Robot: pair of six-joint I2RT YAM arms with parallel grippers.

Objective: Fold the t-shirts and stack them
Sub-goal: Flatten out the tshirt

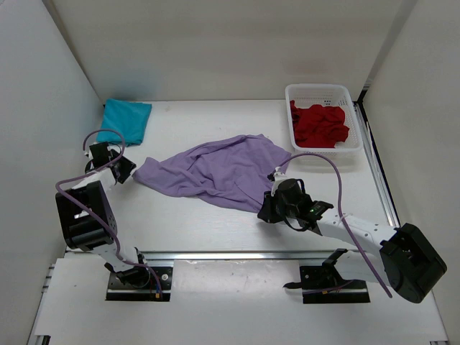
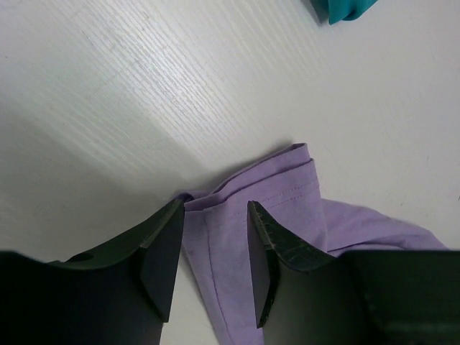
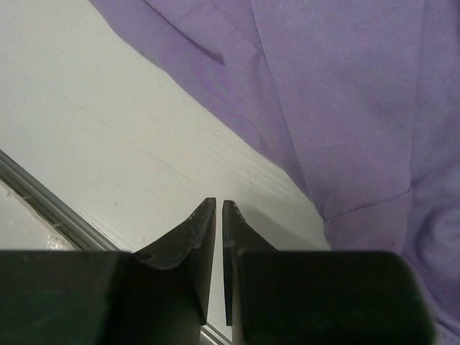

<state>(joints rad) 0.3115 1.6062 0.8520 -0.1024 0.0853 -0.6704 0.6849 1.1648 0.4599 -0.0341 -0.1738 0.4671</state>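
Observation:
The lavender t-shirt point(image 1: 215, 172) lies crumpled and spread across the middle of the table. My left gripper point(image 1: 128, 172) is at its left corner, open, with the hemmed edge point(image 2: 287, 201) lying loose between the two fingers point(image 2: 213, 215). My right gripper point(image 1: 264, 213) sits at the shirt's near right edge with its fingers shut and nothing between them point(image 3: 219, 205); the purple cloth point(image 3: 345, 108) lies just beside it. A teal t-shirt point(image 1: 126, 118) rests folded at the back left, its edge point(image 2: 348, 8) showing in the left wrist view. The dark red t-shirt point(image 1: 318, 123) is bunched up in the basket.
The white mesh basket point(image 1: 320, 91) stands at the back right. White walls close in the table on the left, back and right. A metal rail point(image 1: 237, 255) runs along the near edge, and the same rail point(image 3: 43, 198) shows close to the right gripper.

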